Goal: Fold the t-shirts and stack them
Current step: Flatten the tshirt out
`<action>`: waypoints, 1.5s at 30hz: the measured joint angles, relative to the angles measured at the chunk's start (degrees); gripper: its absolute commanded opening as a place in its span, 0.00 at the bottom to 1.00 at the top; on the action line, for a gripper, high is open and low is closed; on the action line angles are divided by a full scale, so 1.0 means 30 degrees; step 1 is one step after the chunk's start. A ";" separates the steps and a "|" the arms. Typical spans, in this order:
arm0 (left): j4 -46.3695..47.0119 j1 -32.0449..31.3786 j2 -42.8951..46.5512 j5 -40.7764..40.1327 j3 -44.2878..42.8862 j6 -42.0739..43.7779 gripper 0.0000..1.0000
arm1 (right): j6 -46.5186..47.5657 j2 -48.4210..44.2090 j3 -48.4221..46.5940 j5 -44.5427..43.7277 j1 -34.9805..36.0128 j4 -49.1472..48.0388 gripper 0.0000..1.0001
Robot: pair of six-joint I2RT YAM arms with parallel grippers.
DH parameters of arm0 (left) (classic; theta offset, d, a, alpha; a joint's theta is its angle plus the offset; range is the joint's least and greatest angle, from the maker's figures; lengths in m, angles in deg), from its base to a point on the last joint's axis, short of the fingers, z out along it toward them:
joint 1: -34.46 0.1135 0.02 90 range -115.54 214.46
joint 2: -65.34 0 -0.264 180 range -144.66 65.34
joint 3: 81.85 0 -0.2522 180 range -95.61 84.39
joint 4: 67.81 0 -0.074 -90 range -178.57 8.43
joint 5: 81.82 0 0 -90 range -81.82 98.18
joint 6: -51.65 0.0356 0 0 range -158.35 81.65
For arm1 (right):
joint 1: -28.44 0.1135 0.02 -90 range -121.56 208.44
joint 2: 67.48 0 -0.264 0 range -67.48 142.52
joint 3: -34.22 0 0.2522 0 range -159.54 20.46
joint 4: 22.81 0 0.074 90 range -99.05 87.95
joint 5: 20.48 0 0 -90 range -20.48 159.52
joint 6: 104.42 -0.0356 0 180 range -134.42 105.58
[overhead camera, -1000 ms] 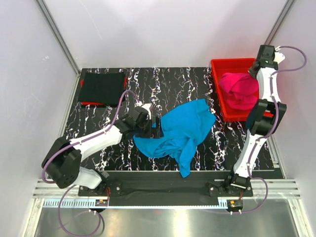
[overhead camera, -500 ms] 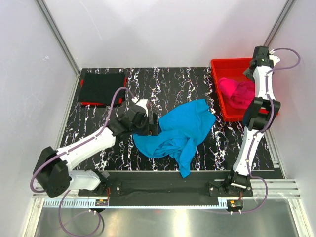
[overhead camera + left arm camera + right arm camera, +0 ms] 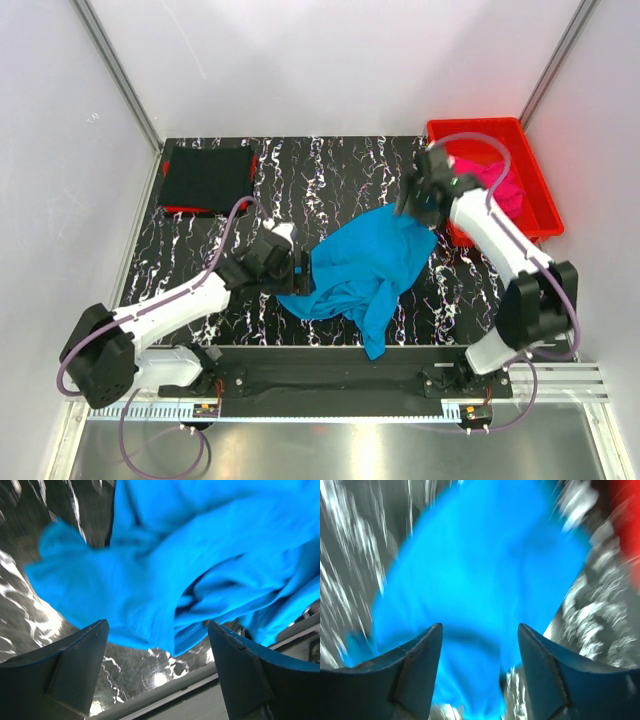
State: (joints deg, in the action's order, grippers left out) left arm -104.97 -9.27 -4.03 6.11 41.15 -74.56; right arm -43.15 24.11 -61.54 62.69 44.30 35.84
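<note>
A bright turquoise t-shirt [image 3: 365, 268] lies crumpled in the middle of the marbled table. My left gripper [image 3: 300, 272] stands open at its left edge. In the left wrist view the turquoise cloth [image 3: 190, 555] fills the space past the left gripper [image 3: 157, 647], with its near edge reaching between the fingertips. My right gripper [image 3: 418, 198] hovers open over the shirt's far right corner. The right wrist view is blurred, with turquoise cloth [image 3: 480, 565] below the right gripper [image 3: 479, 640]. A hot pink t-shirt [image 3: 510, 190] sits in the red bin. A black t-shirt [image 3: 208, 177] lies folded square at the far left.
The red plastic bin [image 3: 470, 128] stands at the table's far right corner, also showing as a blurred red bin [image 3: 627, 520] in the right wrist view. A red edge shows under the black folded shirt. White walls close in the table on three sides.
My right arm swung out of the red bin, leaving the pink shirt there, and now hangs over the turquoise shirt. My left gripper slid a little nearer along the shirt's left edge.
</note>
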 measured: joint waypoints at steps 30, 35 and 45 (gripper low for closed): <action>-0.0940 0.4095 -0.3774 0.0233 -0.5807 -0.0408 0.23 | -0.4583 -0.6273 1.3726 0.1916 0.7176 -0.5748 0.48; -0.1268 0.5865 -0.6178 0.0801 -0.8510 0.0656 0.24 | -0.4175 -0.5734 1.2174 0.1800 0.7176 -0.6025 0.52; -0.2805 0.6987 -0.7468 -0.0022 -1.0630 0.2499 0.70 | -0.3519 -0.5581 1.0491 0.1042 0.6594 -0.4998 0.62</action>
State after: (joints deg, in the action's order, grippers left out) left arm -113.38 11.69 -26.43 6.05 9.26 -67.06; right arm -53.71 7.37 -30.06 65.81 64.08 20.84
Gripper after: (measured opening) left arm 0.682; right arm 0.621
